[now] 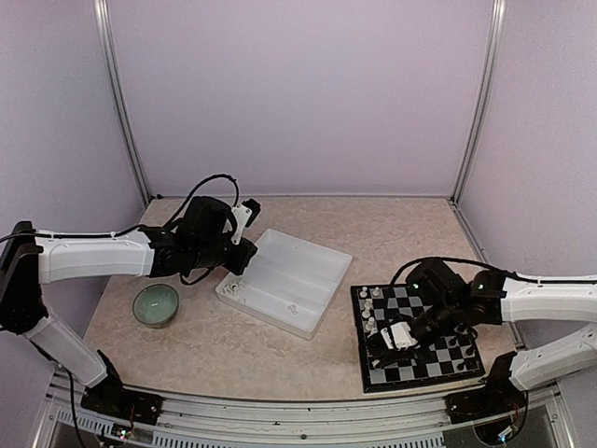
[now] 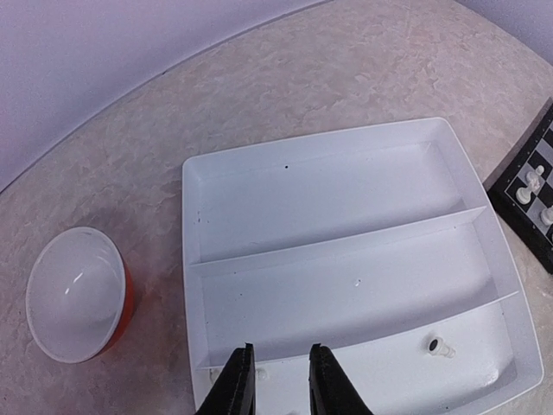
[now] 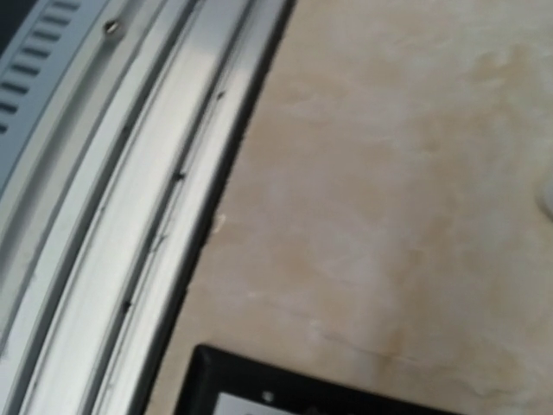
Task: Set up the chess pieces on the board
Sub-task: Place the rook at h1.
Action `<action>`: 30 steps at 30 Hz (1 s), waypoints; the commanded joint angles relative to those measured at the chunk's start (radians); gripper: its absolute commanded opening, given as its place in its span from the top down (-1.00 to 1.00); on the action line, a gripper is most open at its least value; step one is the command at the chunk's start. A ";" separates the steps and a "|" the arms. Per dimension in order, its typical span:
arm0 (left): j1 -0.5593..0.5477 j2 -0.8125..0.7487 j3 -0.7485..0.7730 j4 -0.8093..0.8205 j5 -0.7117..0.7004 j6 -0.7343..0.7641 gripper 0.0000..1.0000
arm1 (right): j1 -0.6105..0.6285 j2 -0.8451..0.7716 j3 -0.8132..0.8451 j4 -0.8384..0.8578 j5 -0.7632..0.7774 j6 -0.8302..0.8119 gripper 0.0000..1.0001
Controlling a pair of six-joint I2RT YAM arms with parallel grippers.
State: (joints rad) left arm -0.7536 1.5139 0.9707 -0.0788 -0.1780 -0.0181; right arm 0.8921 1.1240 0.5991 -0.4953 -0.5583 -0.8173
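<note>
The board (image 1: 417, 366) lies at the right with several white chess pieces (image 1: 369, 308) along its left edge and a few black ones (image 1: 454, 343) near its right side. My right gripper (image 1: 385, 343) hangs low over the board's left part; its fingers are out of the right wrist view, which shows only a board corner (image 3: 259, 393). My left gripper (image 2: 278, 350) hovers open over the near end of the white tray (image 2: 346, 259), nothing between its fingers (image 2: 238, 385). A white piece (image 2: 441, 347) lies on its side in the tray's nearest compartment.
A small bowl (image 1: 155, 304), white inside (image 2: 73, 294), stands left of the tray (image 1: 312, 289). The board's edge with white pieces (image 2: 534, 183) shows at the right. A metal rail (image 3: 130, 216) runs along the table's near edge. Purple walls enclose the table.
</note>
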 commanded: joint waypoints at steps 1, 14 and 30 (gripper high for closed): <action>0.003 0.007 0.003 -0.008 0.005 -0.002 0.53 | 0.055 0.037 -0.016 0.039 0.052 -0.018 0.99; -0.034 -0.007 0.019 -0.045 -0.009 0.002 0.53 | 0.067 0.093 -0.025 0.057 0.084 -0.010 0.97; -0.064 -0.007 0.026 -0.074 -0.040 0.009 0.53 | 0.072 0.160 -0.025 0.061 0.097 -0.008 0.91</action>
State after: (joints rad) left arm -0.8074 1.5139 0.9714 -0.1379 -0.1974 -0.0177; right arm 0.9493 1.2671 0.5858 -0.4488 -0.4671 -0.8227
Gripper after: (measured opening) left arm 0.236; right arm 0.076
